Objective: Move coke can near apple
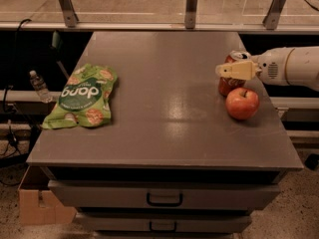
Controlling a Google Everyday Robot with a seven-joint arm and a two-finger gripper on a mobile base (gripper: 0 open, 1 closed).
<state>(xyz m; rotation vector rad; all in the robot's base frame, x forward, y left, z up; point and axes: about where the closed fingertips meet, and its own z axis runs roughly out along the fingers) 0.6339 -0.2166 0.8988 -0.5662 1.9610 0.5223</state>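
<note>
Nearest the viewer, the front of a grey cabinet (pixel 279 156) shows two drawer handles (pixel 164 199), one above the other; a single cardboard box (pixel 37 207) sits on the floor at its lower left. On the top, toward the right edge, rests the apple (pixel 242 103), one only, upright with its stem uppermost; well apart from it, on the left half of the top, lies one green snack bag (pixel 82 96), flat. Just behind the apple and slightly to its left stands the coke can (pixel 227 86), one only, upright on the surface; can and apple are just beside each other, touching or very nearly so. The gripper (pixel 230 68), one, reaches in from the right on a white arm (pixel 294 68) and lies across the upper part of the can; whether the claw pinches the can or merely brackets it cannot be told. Judged from this arrangement, the placing appears done; what seems left is the release, if not yet made, and the withdrawal of the arm without tipping the can. Further back, one water bottle (pixel 39 86) stands beyond the left edge; three metal posts (pixel 191 6) rise behind the cabinet.
</note>
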